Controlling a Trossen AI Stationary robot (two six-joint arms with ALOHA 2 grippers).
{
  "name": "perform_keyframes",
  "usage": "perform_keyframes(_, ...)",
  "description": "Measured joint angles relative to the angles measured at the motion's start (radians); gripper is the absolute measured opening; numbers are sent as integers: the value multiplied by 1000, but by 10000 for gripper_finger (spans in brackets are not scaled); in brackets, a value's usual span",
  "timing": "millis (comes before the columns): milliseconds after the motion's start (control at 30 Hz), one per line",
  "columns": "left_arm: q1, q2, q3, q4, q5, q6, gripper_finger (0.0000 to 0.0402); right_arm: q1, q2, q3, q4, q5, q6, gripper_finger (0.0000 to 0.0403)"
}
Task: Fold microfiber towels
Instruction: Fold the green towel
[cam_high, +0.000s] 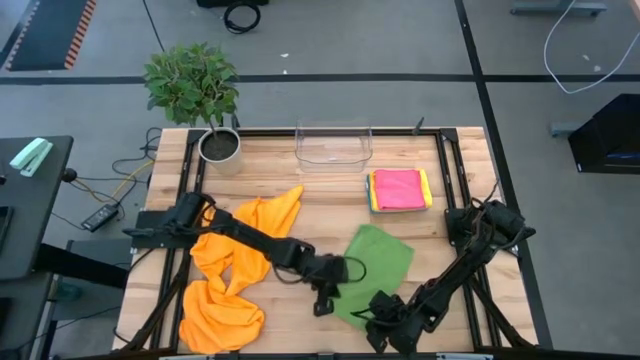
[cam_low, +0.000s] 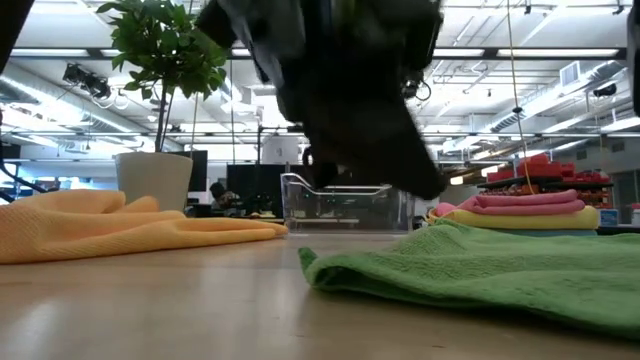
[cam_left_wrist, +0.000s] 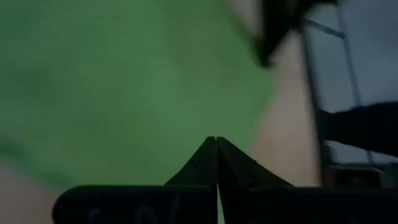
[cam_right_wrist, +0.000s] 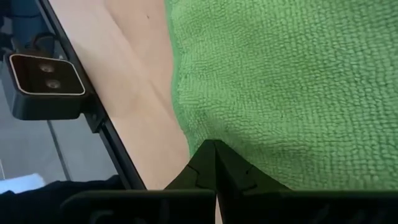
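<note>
Two grippers, left (cam_high: 325, 298) and right (cam_high: 378, 335), have fingers pinched closed, the left in the air over the green towel, the right at its near edge on the desk (cam_high: 330, 190). Soft, light, floppy cloth; corners look best for gripping.

bin (cam_high: 334, 146) behind towel (cam_high: 378, 262) (stack (cam_high: 399, 190) right)

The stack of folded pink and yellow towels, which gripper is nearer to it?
Left. The left gripper is over the green towel, below the stack; the right gripper is farther, near the table's front edge.
</note>
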Motion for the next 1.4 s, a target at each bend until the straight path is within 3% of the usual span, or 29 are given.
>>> perform_keyframes(200, -34, 37, -1, -54, 7, 26, 6, -3, -28, -3, -58, -23, 12, 2)
perform_keyframes(433, 8, 40, 2, -158, -108, 29, 5, -3, -35, -3, -77, -109, 26, 2)
perform_keyframes(733, 57, 4, -3, -178, -127, 22, 7, 17, -35, -4, -54, -178, 49, 2)
perform_keyframes(967, 47, -53, 0, -83, -116, 80, 6, 19, -86, -10, -122, -133, 10, 2)
perform_keyframes(1133, 27, -12, -2, -67, -49, 88, 4, 24, -103, -9, -170, -124, 27, 2)
perform_keyframes(1400, -5, 71, 3, -68, -35, 4, 4, 50, -120, -7, -196, -117, 49, 2)
